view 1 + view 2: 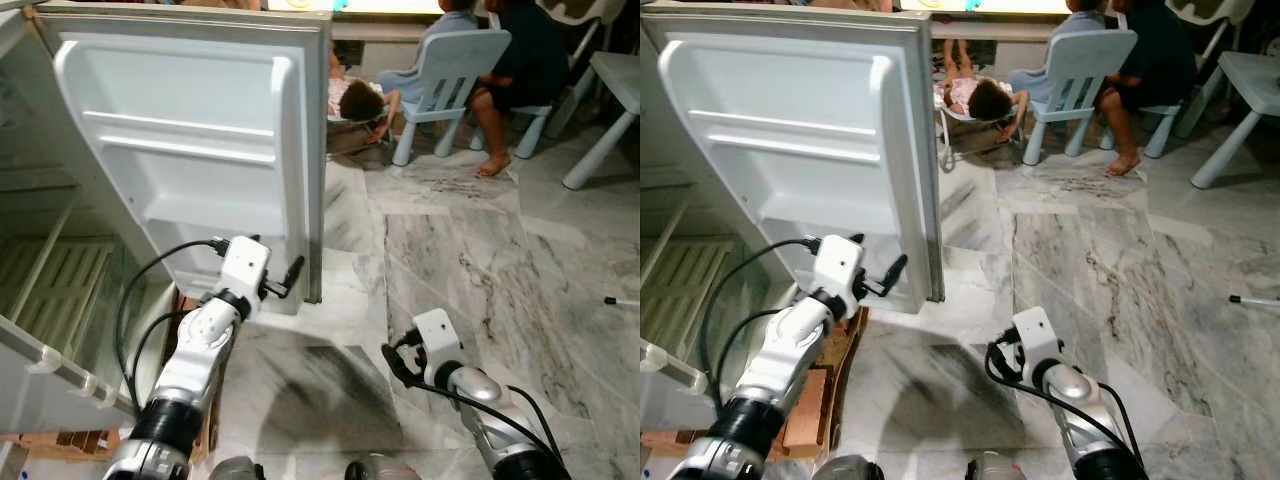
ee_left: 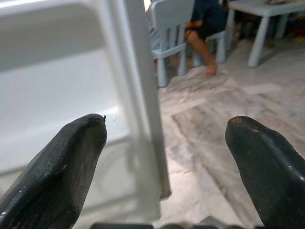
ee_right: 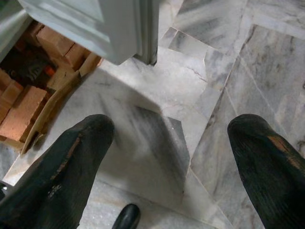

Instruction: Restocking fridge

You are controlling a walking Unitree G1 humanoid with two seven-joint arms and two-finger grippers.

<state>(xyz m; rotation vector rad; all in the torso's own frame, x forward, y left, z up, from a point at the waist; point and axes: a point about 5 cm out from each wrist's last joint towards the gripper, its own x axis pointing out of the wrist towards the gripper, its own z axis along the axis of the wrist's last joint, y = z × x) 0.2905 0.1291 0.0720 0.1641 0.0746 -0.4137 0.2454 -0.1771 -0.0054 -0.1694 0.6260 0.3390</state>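
Left tool (image 1: 291, 278) spread, raised at fridge door (image 1: 200, 130) edge | right tool (image 1: 392, 362) spread, low over floor (image 1: 480, 260)

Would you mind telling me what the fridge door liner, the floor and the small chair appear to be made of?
The door liner looks like moulded white plastic, smooth and faintly glossy, with shelf ledges formed into it. The floor seems to be polished marble or marble-look tile: grey veining, visible joints, soft reflections. The chair is probably plastic too, pale blue, matte, with thick rounded legs.
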